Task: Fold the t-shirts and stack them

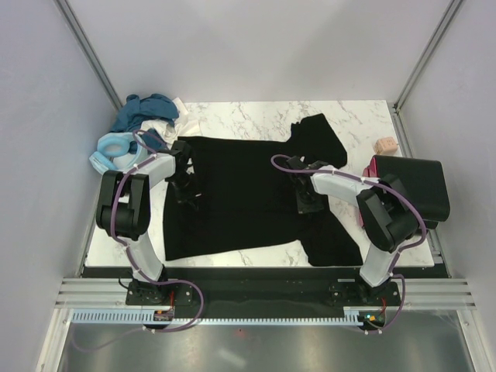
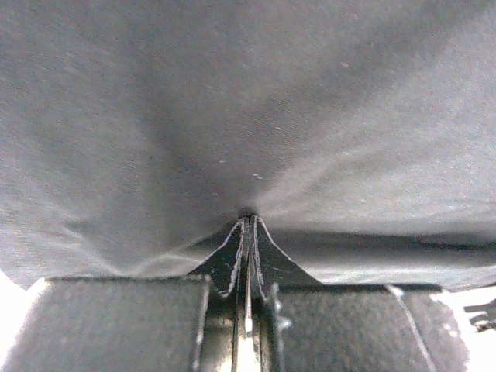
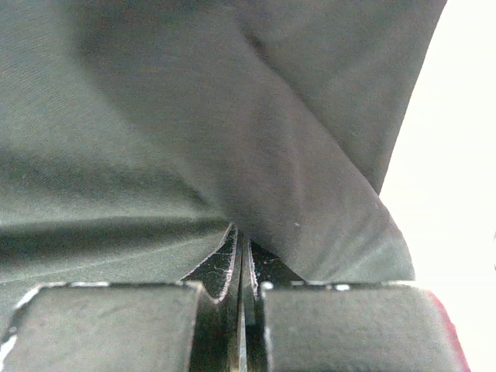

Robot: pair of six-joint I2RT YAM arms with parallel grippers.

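A black t-shirt (image 1: 248, 194) lies spread across most of the marble table (image 1: 256, 116), sleeves toward the right. My left gripper (image 1: 187, 191) is down on the shirt's left part. In the left wrist view it (image 2: 249, 221) is shut, pinching a small peak of black cloth (image 2: 248, 116) with wrinkles fanning out from it. My right gripper (image 1: 305, 201) is down on the shirt's right part, and in the right wrist view it (image 3: 240, 234) is shut on a fold of the black cloth (image 3: 194, 139). More t-shirts lie heaped at the back left: teal-blue (image 1: 147, 108), white (image 1: 164, 128) and light blue (image 1: 115, 152).
A folded black stack (image 1: 415, 186) with pink cloth (image 1: 370, 169) under it sits at the table's right edge. A small pinkish-beige block (image 1: 385, 145) lies behind it. Grey walls close in left, right and back.
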